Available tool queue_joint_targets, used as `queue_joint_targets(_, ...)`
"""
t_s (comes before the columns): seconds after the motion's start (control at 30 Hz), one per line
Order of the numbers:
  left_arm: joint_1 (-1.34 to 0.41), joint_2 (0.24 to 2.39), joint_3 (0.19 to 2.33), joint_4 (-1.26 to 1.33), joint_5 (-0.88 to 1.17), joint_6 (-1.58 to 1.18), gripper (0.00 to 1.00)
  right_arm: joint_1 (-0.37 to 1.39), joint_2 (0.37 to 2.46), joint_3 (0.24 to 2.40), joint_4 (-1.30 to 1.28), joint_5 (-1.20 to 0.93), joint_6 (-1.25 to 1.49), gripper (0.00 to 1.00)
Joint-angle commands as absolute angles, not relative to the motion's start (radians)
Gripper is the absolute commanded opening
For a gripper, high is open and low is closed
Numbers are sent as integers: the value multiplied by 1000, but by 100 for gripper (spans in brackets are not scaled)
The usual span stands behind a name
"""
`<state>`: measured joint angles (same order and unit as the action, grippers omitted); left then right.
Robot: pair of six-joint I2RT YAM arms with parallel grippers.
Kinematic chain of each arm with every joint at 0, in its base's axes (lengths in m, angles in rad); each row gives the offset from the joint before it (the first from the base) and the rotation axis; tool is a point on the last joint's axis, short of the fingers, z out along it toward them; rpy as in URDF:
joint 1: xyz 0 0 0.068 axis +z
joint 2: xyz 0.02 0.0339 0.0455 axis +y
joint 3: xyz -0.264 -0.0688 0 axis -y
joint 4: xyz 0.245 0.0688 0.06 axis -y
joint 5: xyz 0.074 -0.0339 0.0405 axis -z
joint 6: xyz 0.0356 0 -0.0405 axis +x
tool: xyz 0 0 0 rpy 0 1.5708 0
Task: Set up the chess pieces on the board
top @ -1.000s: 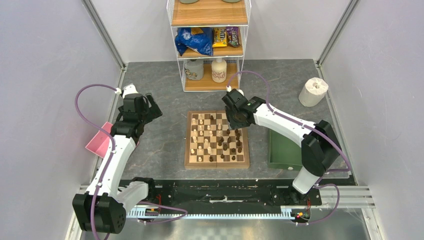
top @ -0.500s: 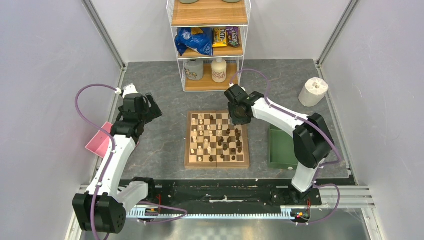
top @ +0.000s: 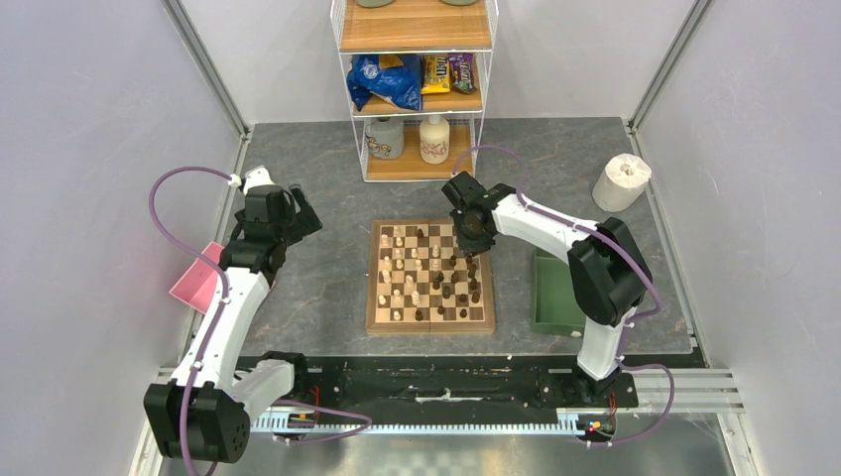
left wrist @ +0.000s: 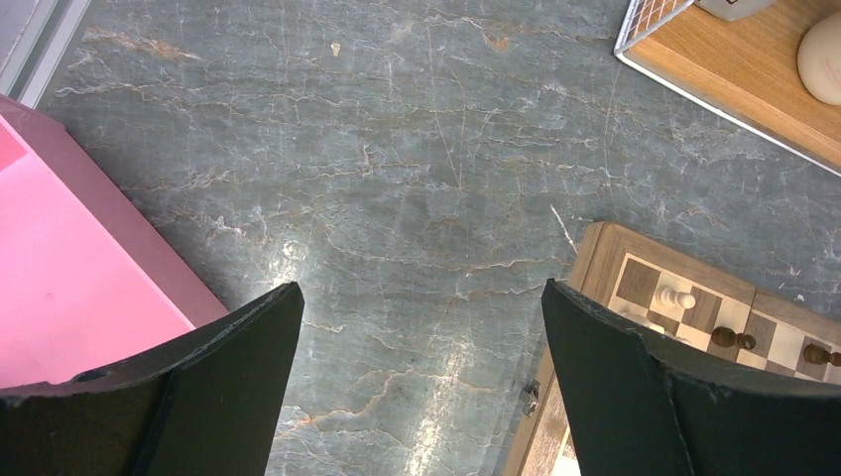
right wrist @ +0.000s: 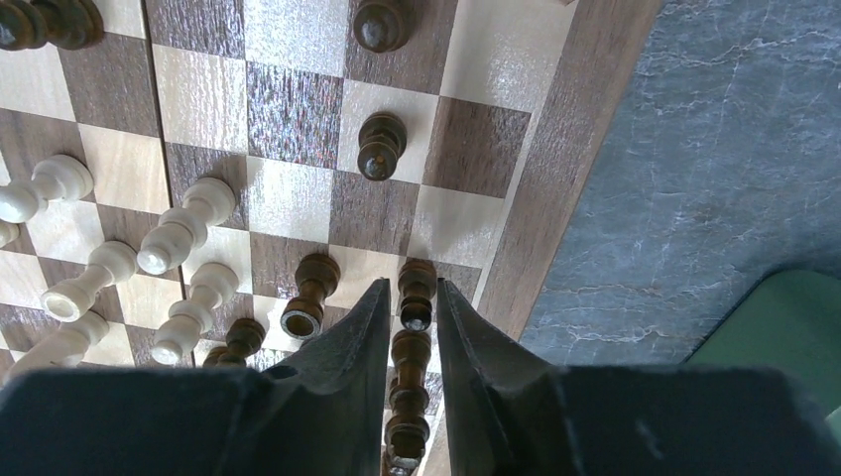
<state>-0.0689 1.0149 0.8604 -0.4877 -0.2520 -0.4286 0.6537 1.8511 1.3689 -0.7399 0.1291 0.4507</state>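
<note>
The board [top: 374,297] lies mid-table with pale chess pieces [top: 397,270] on its left half and dark ones [top: 462,290] on its right half. My right gripper [top: 472,242] hangs over the board's far right corner. In the right wrist view its fingers [right wrist: 414,290] stand on both sides of a dark chess piece [right wrist: 418,278] standing by the board's border [right wrist: 555,198]; more dark pieces show in a row behind it, and pale pieces [right wrist: 183,233] stand to the left. My left gripper [top: 298,213] is open over bare table [left wrist: 421,293], left of the board [left wrist: 595,258].
A pink tray [top: 193,283] lies at the left wall, under the left arm. A green tray [top: 555,293] sits right of the board. A wire shelf [top: 417,99] with snacks and bottles stands at the back, and a paper roll [top: 622,181] at the far right.
My right gripper has shifted slightly toward the board's far right edge, its elbow swinging in, and its jaws have narrowed around a dark piece. The left arm has not moved.
</note>
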Motion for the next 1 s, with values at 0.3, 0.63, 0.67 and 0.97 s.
queue_joint_targets(0.3, -68, 1015, 862, -445, -246, -415, 98, 647, 1883, 1429, -701, 121, 425, 10)
queue_joint_targets(0.63, -68, 1018, 862, -445, -247, -414, 98, 648, 1902, 1451, -681, 134, 436, 13)
queue_joint_targets(0.67, -68, 1016, 862, -445, -247, -414, 98, 647, 1897, 1450, -685, 137, 434, 19)
queue_joint_targets(0.97, -68, 1018, 862, -446, -245, -416, 98, 648, 1838, 1400, -693, 176, 418, 34)
